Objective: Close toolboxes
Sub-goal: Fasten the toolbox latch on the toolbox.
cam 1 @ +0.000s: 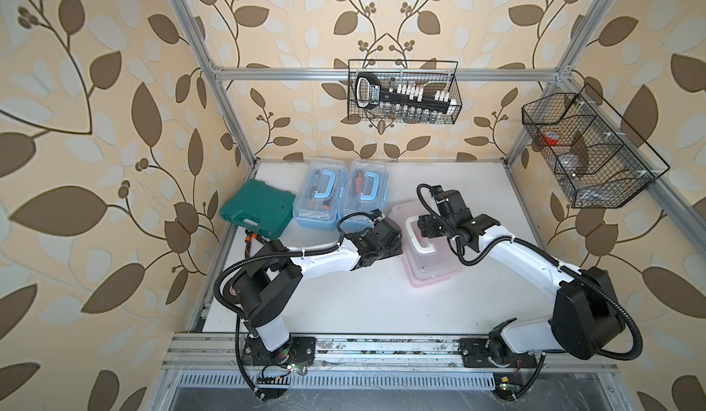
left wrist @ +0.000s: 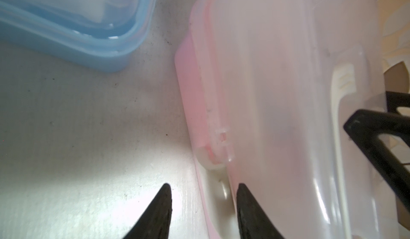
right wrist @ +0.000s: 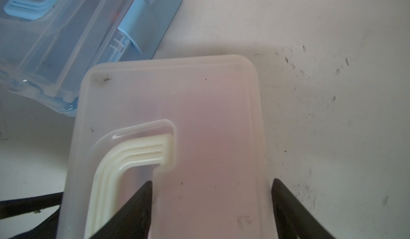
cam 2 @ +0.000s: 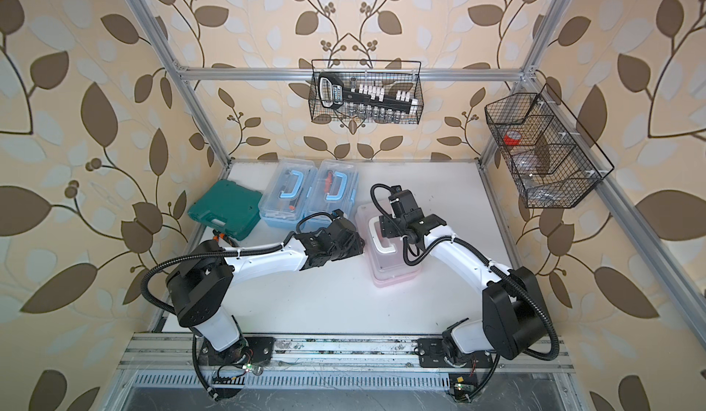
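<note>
Two light blue toolboxes [cam 1: 321,193] [cam 1: 365,191] stand side by side at the back left, lids down, seen in both top views [cam 2: 288,193]. The pink toolbox [cam 1: 431,271] [cam 2: 393,271] sits mid-table with its clear lid [right wrist: 199,115] lying on the base and its white handle [right wrist: 124,160] flat. My left gripper [left wrist: 204,185] is low at the box's left side, its jaws part open, with the white latch [left wrist: 218,191] between them and a gap showing. My right gripper [right wrist: 211,181] is open over the lid, one finger by the handle, the other past the lid's edge.
A flat dark green case [cam 1: 258,208] lies left of the blue boxes. One black wire basket [cam 1: 403,92] hangs on the back rail, another [cam 1: 588,149] on the right frame. The nearer blue box [left wrist: 88,38] stands close to the pink one. White table [cam 1: 363,306] lies in front.
</note>
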